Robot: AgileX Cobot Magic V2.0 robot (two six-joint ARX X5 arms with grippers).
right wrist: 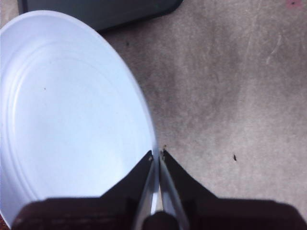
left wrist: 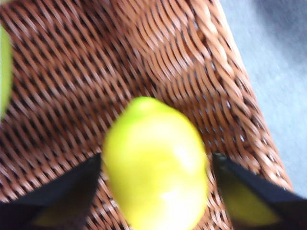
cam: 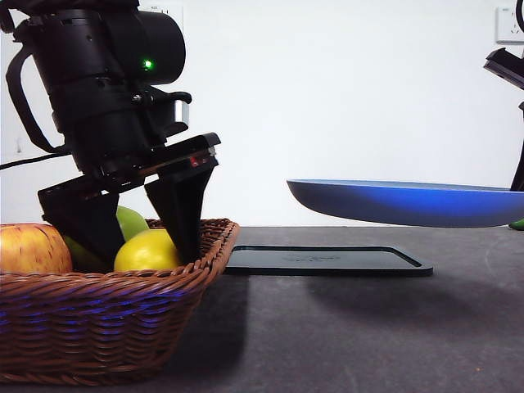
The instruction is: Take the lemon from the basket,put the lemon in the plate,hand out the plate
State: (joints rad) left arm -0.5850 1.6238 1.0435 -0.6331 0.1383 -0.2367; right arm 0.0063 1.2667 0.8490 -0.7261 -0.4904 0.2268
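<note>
Basket [cam: 106, 315] holds the lemon [cam: 147, 250] between the left gripper's [cam: 135, 225] wide jaws; right gripper [right wrist: 157, 158] pinches the plate [cam: 409, 202].

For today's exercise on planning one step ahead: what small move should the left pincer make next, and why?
Probably close the left pincer on the lemon. Its jaws stand open on either side of the fruit, down inside the basket, with gaps showing on both sides. The right pincer already holds the plate above the table.
</note>
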